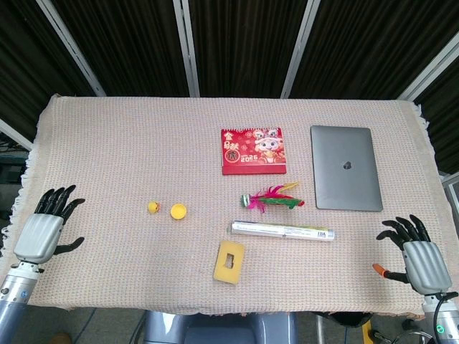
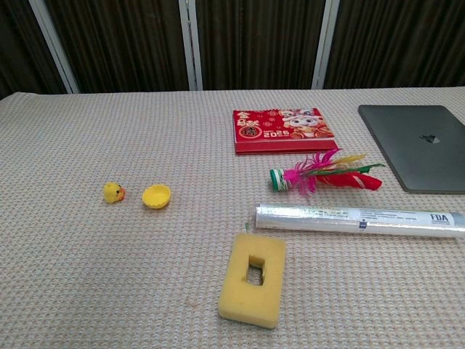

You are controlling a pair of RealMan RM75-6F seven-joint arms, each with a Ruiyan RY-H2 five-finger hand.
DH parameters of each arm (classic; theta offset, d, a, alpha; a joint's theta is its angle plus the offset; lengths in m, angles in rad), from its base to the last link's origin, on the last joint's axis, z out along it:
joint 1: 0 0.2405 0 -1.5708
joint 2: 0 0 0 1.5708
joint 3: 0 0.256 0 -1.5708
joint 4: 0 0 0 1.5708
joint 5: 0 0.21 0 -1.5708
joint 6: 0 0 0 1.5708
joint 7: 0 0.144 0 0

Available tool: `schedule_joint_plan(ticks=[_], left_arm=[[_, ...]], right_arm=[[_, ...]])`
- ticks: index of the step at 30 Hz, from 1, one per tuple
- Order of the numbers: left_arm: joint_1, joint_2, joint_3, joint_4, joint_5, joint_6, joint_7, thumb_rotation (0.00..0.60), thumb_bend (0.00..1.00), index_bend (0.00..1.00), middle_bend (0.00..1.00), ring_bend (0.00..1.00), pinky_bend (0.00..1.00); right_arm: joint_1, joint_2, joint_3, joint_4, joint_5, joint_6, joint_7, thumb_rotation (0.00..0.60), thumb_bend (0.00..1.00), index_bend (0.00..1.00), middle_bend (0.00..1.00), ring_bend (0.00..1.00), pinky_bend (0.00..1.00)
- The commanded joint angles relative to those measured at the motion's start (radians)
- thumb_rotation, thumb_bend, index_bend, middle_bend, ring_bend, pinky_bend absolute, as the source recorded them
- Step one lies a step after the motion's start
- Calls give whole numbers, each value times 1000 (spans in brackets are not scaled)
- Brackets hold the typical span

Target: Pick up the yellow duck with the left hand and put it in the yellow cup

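Yellow duck (image 2: 112, 192) sits just beside yellow cup (image 2: 156, 195) (untouched); left hand (image 1: 41, 228) and right hand (image 1: 418, 256) fingers released.

Tablecloth (image 1: 129, 143) was coarse woven cloth w/ a waffle texture, matt, frayed at the edges. Yellow duck (image 2: 112, 192) & yellow cup (image 2: 156, 195) looked like smooth plastic, slight sheen. Sponge block (image 2: 253, 279) was porous foam, matt. Laptop (image 1: 344, 168) had a smooth matt metal lid. Calendar (image 2: 282, 129) looked like glossy printed card. Shuttlecock (image 2: 324, 175) had soft feathers. Film roll (image 2: 360, 219) was shiny, clear-wrapped. Left hand (image 1: 41, 231) & right hand (image 1: 421, 260) had silver-grey backs, black fingers.
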Motion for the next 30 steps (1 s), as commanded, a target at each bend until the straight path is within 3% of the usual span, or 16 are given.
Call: schedule_joint_plan(ticks=[1, 10, 18, 30], left_arm=[[-35, -11, -16, 27, -34, -59, 25, 600, 200, 231, 0, 0, 0], [-130, -97, -66, 100, -146, -206, 86, 600, 207, 229, 0, 0, 0], [-174, -209, -107, 161, -264, -252, 173, 600, 209, 222, 0, 0, 0], [-224, -333, -125, 204, -392, -333, 212, 600, 228, 234, 0, 0, 0]], right_arm=[[-1, 0, -2, 2, -6, 4, 0, 600, 20, 413, 217, 118, 53], [1, 4, -9, -4, -12, -6, 3, 600, 21, 414, 215, 118, 54], [2, 7, -11, -5, -14, -8, 11, 600, 21, 414, 214, 119, 54], [1, 6, -15, -5, -23, -4, 13, 600, 20, 415, 209, 118, 53]])
